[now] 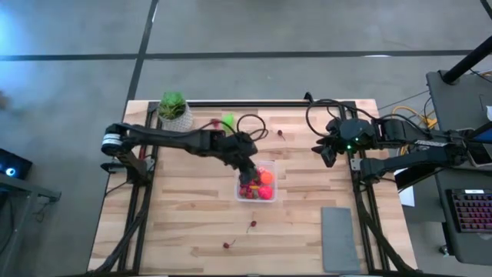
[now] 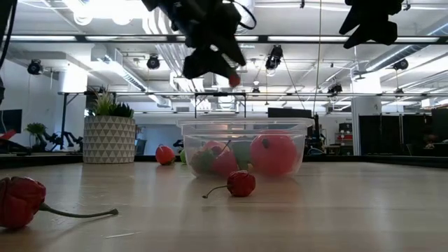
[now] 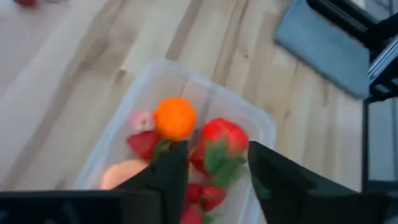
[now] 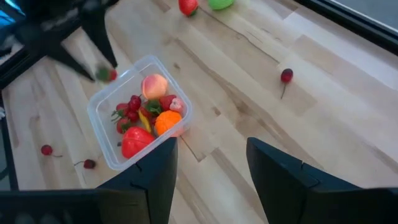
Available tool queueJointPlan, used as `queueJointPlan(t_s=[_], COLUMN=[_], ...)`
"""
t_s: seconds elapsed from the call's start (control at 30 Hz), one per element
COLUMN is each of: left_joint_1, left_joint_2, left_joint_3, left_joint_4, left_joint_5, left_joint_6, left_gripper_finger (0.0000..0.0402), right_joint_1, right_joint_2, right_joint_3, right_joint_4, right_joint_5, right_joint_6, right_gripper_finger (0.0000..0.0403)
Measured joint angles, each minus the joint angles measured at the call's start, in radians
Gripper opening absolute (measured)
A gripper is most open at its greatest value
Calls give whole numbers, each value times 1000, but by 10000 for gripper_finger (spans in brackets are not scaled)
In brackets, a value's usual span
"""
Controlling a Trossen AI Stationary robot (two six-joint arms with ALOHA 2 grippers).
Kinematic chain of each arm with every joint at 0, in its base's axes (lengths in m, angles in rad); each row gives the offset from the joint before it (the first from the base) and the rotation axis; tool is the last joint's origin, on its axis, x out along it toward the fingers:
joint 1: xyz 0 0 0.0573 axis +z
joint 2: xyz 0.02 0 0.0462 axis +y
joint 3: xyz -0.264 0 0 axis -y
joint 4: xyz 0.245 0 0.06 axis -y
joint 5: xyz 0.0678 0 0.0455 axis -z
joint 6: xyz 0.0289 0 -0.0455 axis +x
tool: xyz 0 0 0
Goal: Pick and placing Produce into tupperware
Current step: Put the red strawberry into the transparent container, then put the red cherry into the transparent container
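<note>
- Risk: left hand (image 1: 247, 168) hangs over the tupperware (image 1: 270, 165); the small red fruit (image 4: 111, 75) at its fingertips is dropping or about to. My read: it could bounce off the pile or clip the rim and roll onto the counter (image 1: 307, 223).
- Risk: tub looks light; a low exit could nudge it.
- Left hand: fingers part open. Left wrist view shows a red fruit with green leaves in the gap between them, tub contents below. Whether the red piece is touching a fingertip or already free, can't tell.
- Right hand (image 1: 329, 154): parked over the counter's right side, well clear of the tub, fingers apart, holding nothing.
- Tupperware mid-counter, several pieces inside, including an orange ball (image 3: 175, 118).
- Stray cherries (image 1: 251, 225) lie on the counter in front of the tub, one more behind it.
</note>
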Motion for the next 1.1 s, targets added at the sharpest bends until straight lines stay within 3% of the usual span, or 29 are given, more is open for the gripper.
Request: queueJointPlan(t_s=[0.2,0.33,0.47,0.53,0.73,0.87,1.1], left_joint_1=[-17,-16,-21,-22,-20,-20,-13], left_joint_2=[22,-14,-101,-150,-280,-338,-418], left_joint_3=[-37,-44,-29,-35,-64,-72,-139], left_joint_4=[40,0,14,18,-51,-78,-101], left_joint_5=[-7,11,-3,-64,-286,-352,-416], left_joint_6=[-69,-80,-147,-148,-149,-150,-148], left_gripper_finger=[229,257,259,259,260,260,260], right_joint_1=[0,-2,-78,-148,-352,-445,-528], right_joint_2=[21,77,198,285,575,710,888], right_joint_3=[0,-1,-2,-2,-4,34,202], right_joint_4=[-1,3,34,57,211,310,280], right_joint_5=[1,10,16,12,-213,-218,-212], right_joint_6=[12,43,52,-3,-149,-196,-278], right_gripper_finger=[185,185,185,185,185,185,185])
